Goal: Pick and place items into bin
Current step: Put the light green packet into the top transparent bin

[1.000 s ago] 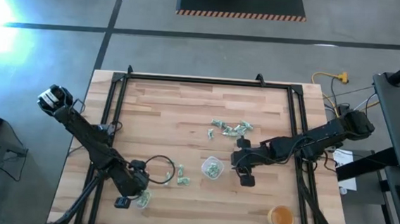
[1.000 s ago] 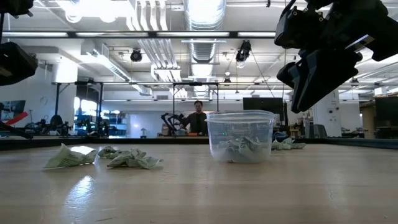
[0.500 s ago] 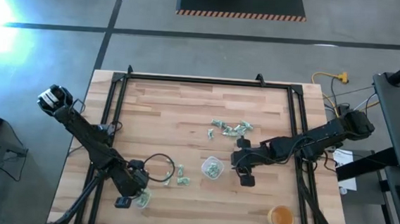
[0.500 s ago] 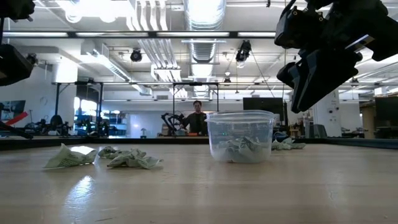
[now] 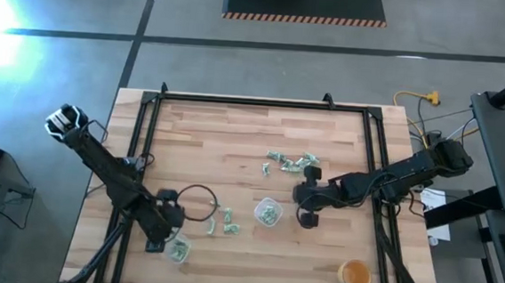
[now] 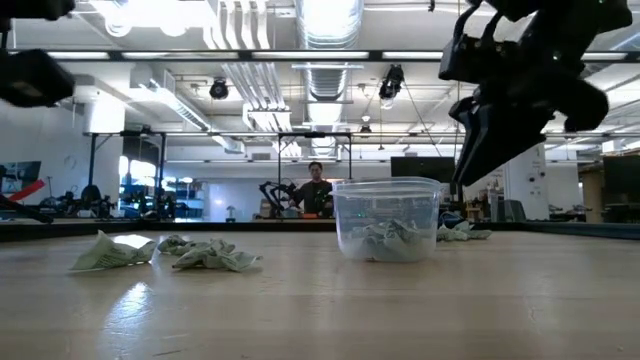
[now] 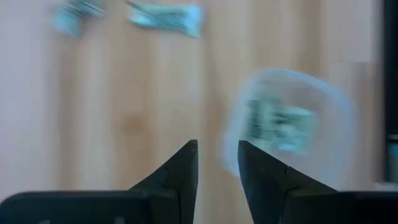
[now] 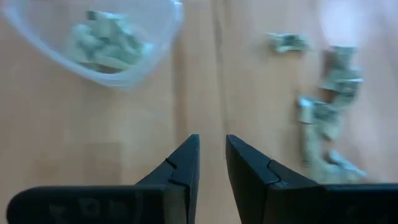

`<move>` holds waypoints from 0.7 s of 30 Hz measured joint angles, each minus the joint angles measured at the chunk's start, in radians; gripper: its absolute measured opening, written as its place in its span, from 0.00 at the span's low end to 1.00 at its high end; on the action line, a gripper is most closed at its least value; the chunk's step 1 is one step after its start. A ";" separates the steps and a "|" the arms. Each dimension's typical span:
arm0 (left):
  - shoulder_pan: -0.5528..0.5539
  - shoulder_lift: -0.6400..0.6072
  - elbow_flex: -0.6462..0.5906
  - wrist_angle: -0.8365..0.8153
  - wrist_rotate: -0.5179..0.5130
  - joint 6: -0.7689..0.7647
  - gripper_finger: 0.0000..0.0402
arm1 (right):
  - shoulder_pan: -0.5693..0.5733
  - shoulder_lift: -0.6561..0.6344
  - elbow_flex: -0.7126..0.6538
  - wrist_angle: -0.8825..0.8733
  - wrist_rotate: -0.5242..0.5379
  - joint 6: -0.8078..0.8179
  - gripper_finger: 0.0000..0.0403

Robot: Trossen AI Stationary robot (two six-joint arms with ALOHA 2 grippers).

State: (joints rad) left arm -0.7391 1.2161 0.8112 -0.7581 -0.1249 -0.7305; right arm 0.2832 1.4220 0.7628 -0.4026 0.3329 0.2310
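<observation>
Left claw [image 5: 158,239] now off the front-edge cup [image 5: 176,252].

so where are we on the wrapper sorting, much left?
Partly done. The middle clear cup and the near-left cup each already hold green-and-white wrappers. Nothing is in hand: the left tool is over the near-left cup, with nothing between its fingers, and the right tool is also empty. Left: the cluster of wrappers toward the far side and a few between the cups.
</observation>
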 joint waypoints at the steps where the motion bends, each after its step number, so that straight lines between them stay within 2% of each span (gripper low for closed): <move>1: 0.000 -0.007 0.004 -0.017 -0.045 0.027 0.24 | 0.000 0.000 0.000 -0.002 0.020 -0.005 0.17; 8: 0.000 -0.058 0.013 -0.015 -0.363 0.257 0.24 | -0.023 0.000 0.000 -0.005 0.139 -0.059 0.17; 17: 0.000 -0.102 0.014 0.006 -0.848 0.453 0.24 | -0.127 0.064 -0.001 0.003 0.143 -0.104 0.17; 21: 0.000 -0.108 0.014 0.031 -0.981 0.484 0.24 | -0.180 0.115 -0.002 0.022 0.141 -0.128 0.17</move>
State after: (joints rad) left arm -0.7387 1.1080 0.8253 -0.7271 -1.1057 -0.2467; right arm 0.1031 1.5366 0.7609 -0.3803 0.4744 0.1035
